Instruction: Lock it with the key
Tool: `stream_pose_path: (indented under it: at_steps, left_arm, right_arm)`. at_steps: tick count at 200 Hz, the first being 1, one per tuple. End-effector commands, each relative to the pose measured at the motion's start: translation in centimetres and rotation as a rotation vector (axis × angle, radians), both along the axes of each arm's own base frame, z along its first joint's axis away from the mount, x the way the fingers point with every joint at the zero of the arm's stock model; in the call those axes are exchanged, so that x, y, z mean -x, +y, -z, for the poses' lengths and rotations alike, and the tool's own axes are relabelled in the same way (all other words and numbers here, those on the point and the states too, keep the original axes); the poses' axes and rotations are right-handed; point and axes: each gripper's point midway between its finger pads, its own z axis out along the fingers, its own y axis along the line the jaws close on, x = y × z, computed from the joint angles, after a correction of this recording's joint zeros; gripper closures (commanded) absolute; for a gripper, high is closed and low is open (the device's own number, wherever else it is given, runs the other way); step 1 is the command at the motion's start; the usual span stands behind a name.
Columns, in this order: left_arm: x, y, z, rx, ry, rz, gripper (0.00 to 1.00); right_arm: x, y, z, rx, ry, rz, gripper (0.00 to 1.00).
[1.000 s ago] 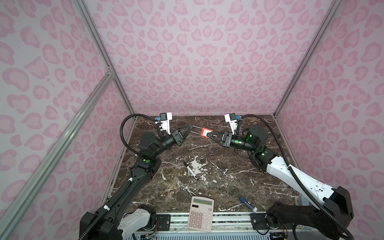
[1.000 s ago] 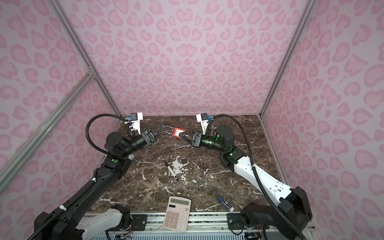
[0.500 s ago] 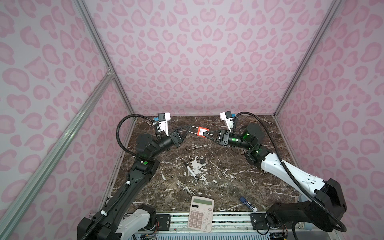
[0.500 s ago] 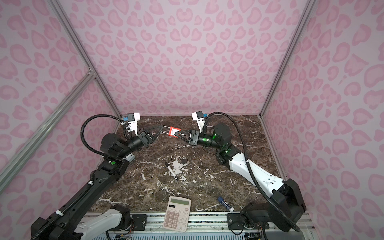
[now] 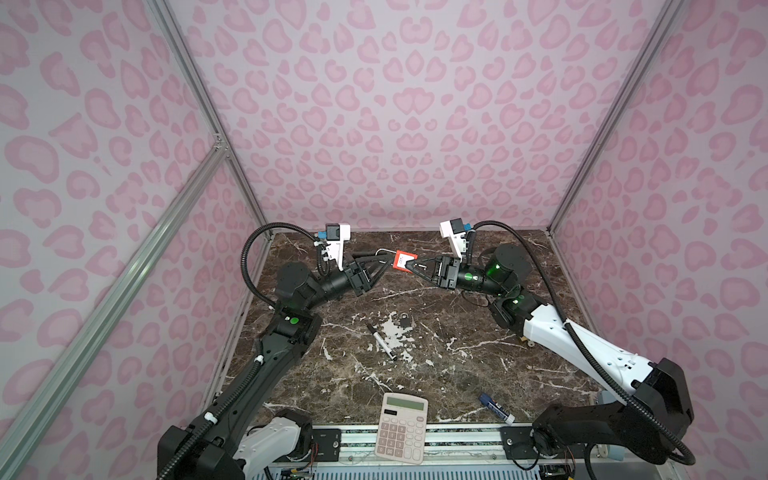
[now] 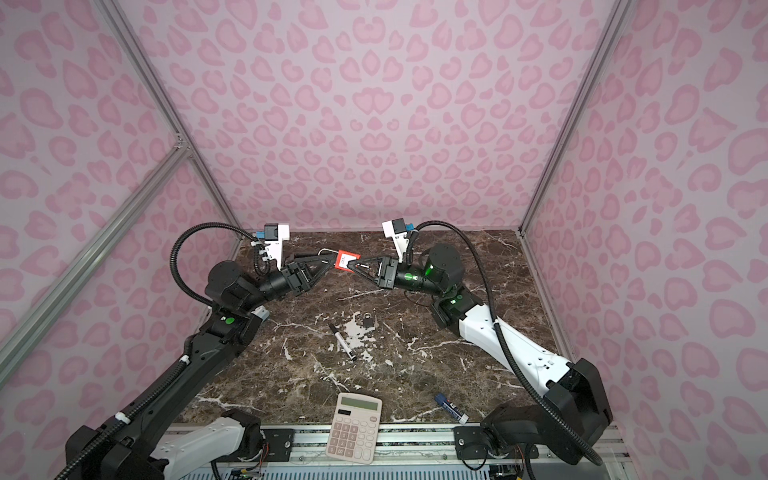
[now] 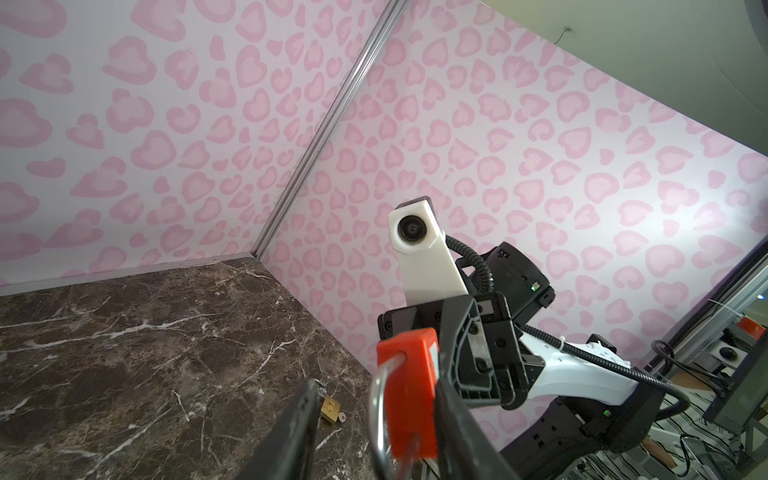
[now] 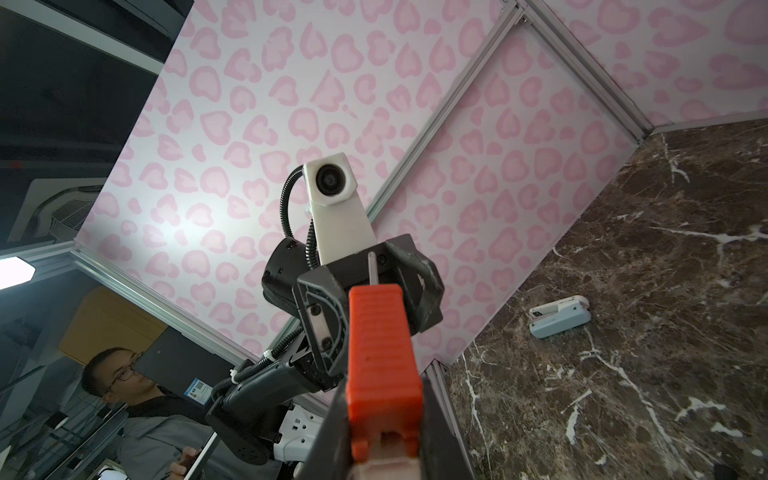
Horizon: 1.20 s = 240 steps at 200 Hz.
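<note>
Left gripper (image 5: 385,262), shut a second ago, is now found with jaws parted to a middling width about the shackle end of the red padlock (image 5: 402,260), at its 9 o'clock. Right gripper (image 5: 410,266), at 3 o'clock, is clamped on the padlock body, held raised near 12 o'clock over the marble table (image 5: 457,374). Calculator (image 5: 401,432) is logged at the 6 o'clock edge, marker pen (image 5: 383,341) near centre.

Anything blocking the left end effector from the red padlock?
Nothing visible. The red padlock, clamped in the right end effector, sits between the open fingers of the left end effector.
</note>
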Motion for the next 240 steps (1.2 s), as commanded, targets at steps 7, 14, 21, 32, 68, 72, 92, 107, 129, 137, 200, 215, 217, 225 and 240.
stream_pose_path:
  at_steps: [7, 14, 21, 32, 68, 72, 92, 107, 129, 137, 200, 215, 217, 225, 240]
  left_arm:
    - [1.2, -0.9, -1.6, 0.024, -0.047, 0.065, 0.48]
    - [1.4, -1.0, -1.6, 0.025, -0.048, 0.070, 0.48]
    - [1.5, -1.2, -1.6, 0.025, -0.050, 0.074, 0.47]
    - [1.6, -1.4, -1.5, 0.024, -0.047, 0.080, 0.47]
    - [1.4, -1.9, -1.1, 0.026, -0.036, 0.085, 0.52]
    - [1.4, -2.0, -1.1, 0.028, -0.036, 0.084, 0.52]
    - [1.4, -2.0, -1.3, 0.030, -0.037, 0.087, 0.59]
    - [1.5, -1.9, -1.5, 0.033, -0.042, 0.088, 0.59]
    - [1.6, -1.7, -1.7, 0.036, -0.052, 0.074, 0.49]
    - [1.6, -1.6, -1.7, 0.039, -0.054, 0.067, 0.47]
    - [1.6, -1.3, -2.2, 0.055, -0.074, 0.050, 0.46]
    - [1.6, -1.6, -2.0, 0.052, -0.063, 0.066, 0.52]
    - [1.7, -1.6, -1.9, 0.052, -0.061, 0.070, 0.53]
    - [1.6, -1.7, -1.8, 0.052, -0.056, 0.074, 0.58]
    - [1.6, -1.7, -1.8, 0.054, -0.053, 0.077, 0.65]
  right_arm:
    - [-0.2, 0.1, -0.5, -0.010, -0.028, 0.008, 0.92]
    - [-0.3, 0.1, -0.5, -0.011, -0.028, 0.012, 0.92]
    - [-0.3, 0.1, -0.5, -0.012, -0.029, 0.015, 0.92]
    - [-0.2, 0.3, -0.7, -0.017, -0.031, 0.010, 0.92]
    - [-0.2, 1.0, -0.9, -0.011, -0.032, -0.014, 0.92]
    - [-0.2, 1.0, -0.9, -0.011, -0.033, -0.016, 0.92]
    - [-0.2, 0.9, -0.8, -0.009, -0.039, -0.009, 0.92]
    - [-0.2, 0.9, -0.7, -0.007, -0.037, -0.011, 0.91]
    - [-0.3, 0.8, -0.5, -0.003, -0.033, -0.005, 0.92]
    - [-0.3, 0.7, -0.4, -0.002, -0.032, -0.003, 0.92]
    - [0.0, 0.6, -0.4, -0.002, -0.031, -0.010, 0.92]
    - [0.2, 0.8, -0.3, -0.001, -0.030, -0.018, 0.92]
    - [0.2, 0.8, -0.3, -0.001, -0.031, -0.019, 0.92]
    - [0.3, 0.9, -0.3, -0.001, -0.031, -0.024, 0.92]
    - [0.4, 1.1, -0.3, 0.000, -0.031, -0.031, 0.91]
